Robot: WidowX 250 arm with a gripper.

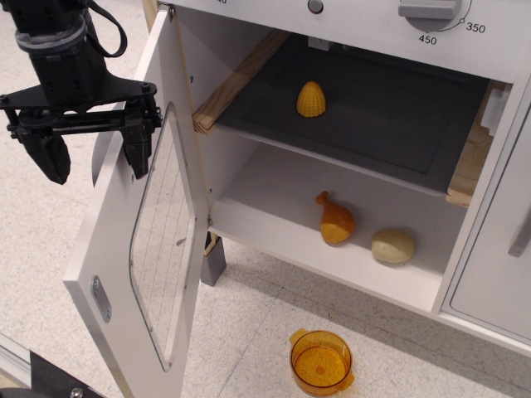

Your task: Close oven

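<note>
The white toy oven (348, 249) stands open. Its large white door (112, 265) with a rounded wire-lined window (162, 240) is swung out to the left, hinged on the left side. The dark inner tray (365, 116) holds a yellow corn piece (311, 99). On the oven floor lie an orange toy chicken leg (335, 220) and a beige potato-like piece (392, 245). My black gripper (94, 156) hangs at the upper left, over the top edge of the door. Its fingers (137, 149) are spread apart and hold nothing. The door's handle is hidden.
An orange translucent pot (320, 362) sits on the floor below the oven. A narrower white cabinet door with a grey handle (523, 228) is at the right. Control knobs (427, 8) run along the top. A grey leg (212, 261) stands under the oven.
</note>
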